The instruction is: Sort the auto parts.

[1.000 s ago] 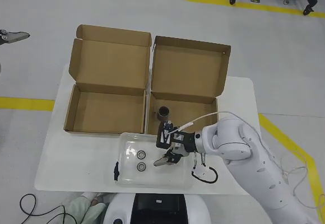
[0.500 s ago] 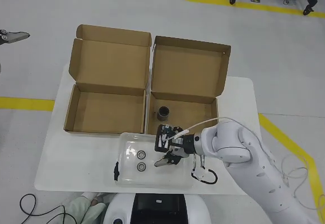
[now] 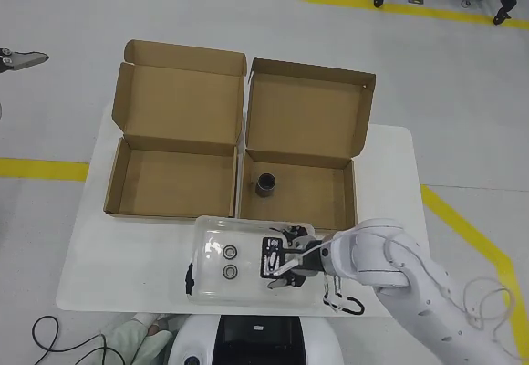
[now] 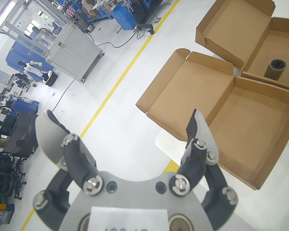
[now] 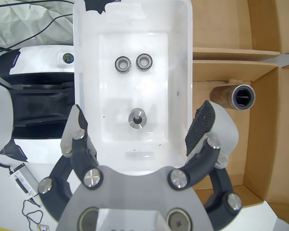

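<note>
A clear plastic bin [image 5: 190,49] at the table's near edge holds two ring bearings [image 5: 122,64] [image 5: 144,62] side by side and a small metal bushing [image 5: 137,119]. My right gripper [image 5: 140,109] hangs open above the bushing, one finger on each side of it and touching nothing. From the top view the right gripper [image 3: 281,265] covers the bin's right half, with the bearings [image 3: 231,260] to its left. A dark cylindrical sleeve [image 3: 266,185] lies in the right cardboard box [image 3: 337,196]. My left gripper [image 4: 121,118] is open and empty, off the table's far left [image 3: 0,59].
The left cardboard box [image 3: 169,182] has nothing in it, and both boxes have their lids folded back. The bin [image 3: 212,237] sits just in front of the boxes. Loose cables and a small device [image 5: 24,177] lie by the robot's base.
The right arm has drawn back toward the table's near edge, and its gripper has shifted slightly right and nearer over the bin. The left gripper and the parts have not moved.
</note>
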`<state>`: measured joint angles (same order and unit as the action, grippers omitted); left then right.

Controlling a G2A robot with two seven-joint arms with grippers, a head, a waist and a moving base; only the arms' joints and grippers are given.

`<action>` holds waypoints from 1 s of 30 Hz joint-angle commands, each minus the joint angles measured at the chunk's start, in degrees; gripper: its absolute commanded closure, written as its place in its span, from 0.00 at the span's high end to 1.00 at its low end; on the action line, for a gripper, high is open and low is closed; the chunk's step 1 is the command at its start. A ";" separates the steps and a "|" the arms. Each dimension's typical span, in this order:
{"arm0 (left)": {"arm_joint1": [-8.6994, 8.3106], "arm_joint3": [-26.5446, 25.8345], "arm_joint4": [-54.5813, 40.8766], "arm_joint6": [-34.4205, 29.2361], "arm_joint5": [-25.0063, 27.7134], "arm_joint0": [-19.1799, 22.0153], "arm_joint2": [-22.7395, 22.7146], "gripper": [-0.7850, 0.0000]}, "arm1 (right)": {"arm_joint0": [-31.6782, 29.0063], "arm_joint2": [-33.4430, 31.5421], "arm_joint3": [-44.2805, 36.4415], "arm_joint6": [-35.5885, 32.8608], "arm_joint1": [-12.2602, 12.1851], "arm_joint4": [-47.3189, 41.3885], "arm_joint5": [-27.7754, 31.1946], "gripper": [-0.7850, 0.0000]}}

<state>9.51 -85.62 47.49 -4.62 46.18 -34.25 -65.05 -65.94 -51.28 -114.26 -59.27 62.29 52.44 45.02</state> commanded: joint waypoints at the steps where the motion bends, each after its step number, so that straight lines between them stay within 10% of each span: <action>1: 0.00 0.00 0.00 0.00 0.00 0.00 0.00 1.00 | -0.10 -0.01 0.41 0.41 -0.82 -0.53 0.41 1.00; 30: 0.00 0.00 0.00 0.00 0.00 0.00 0.00 1.00 | 13.33 15.48 13.99 -3.88 -2.46 -8.74 -4.13 0.86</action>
<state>9.51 -85.62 47.49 -4.62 46.18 -34.25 -65.05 -52.87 -36.02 -100.80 -63.32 59.71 43.78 40.85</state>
